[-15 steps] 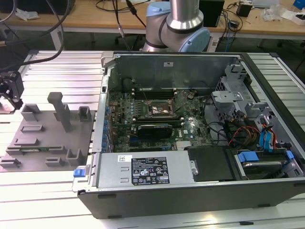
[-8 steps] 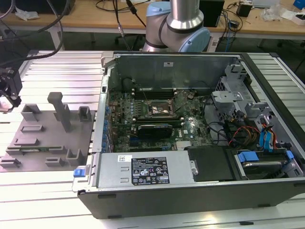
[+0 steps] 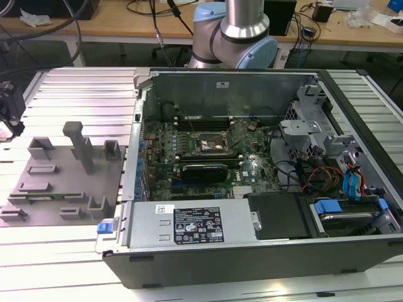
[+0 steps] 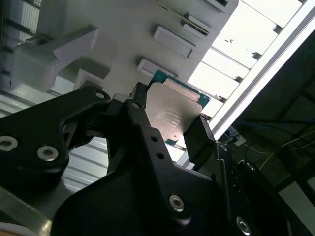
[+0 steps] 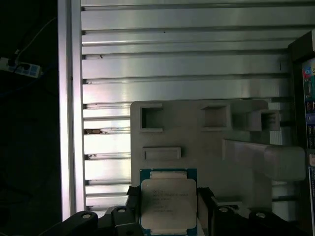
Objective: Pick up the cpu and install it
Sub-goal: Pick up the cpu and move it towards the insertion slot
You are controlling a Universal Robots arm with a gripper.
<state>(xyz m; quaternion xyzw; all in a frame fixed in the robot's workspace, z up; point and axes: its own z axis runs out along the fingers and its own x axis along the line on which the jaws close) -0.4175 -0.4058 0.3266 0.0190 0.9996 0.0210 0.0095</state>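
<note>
First wrist view gives you the plainest answer. The black two-fingered gripper (image 5: 168,209) is closed about halfway on the small flat square cpu with the shiny silver metal top and green rim (image 5: 168,201). One dark finger (image 5: 134,204) presses on each of two opposite edges. In the second wrist view the cpu (image 4: 172,110) sits squarely between the fingers (image 4: 199,137), its metal face open to the camera.

The cpu hangs over the pale grey plastic fixture plate with raised pockets (image 5: 197,137), near that plate's tall grey post (image 5: 266,157). It looks lifted clear of the plate, though you cannot be sure of the gap from these angles.

In the exterior view the plate (image 3: 63,189) lies at about eight o'clock. The dark body at nine o'clock, on the exterior view's left edge, is probably your wrist. The dark square socket frame (image 3: 211,143) sits near the centre on the green motherboard (image 3: 189,167), inside the open black computer case (image 3: 252,264). That puts it toward three o'clock from the plate.

To carry well, hold the cpu level and add no more squeeze, since the grip is on thin edges and a tilt could let it slip. Give the post a wide berth. Watch the case wall, which I judge to be the likeliest snag on the way across.
</note>
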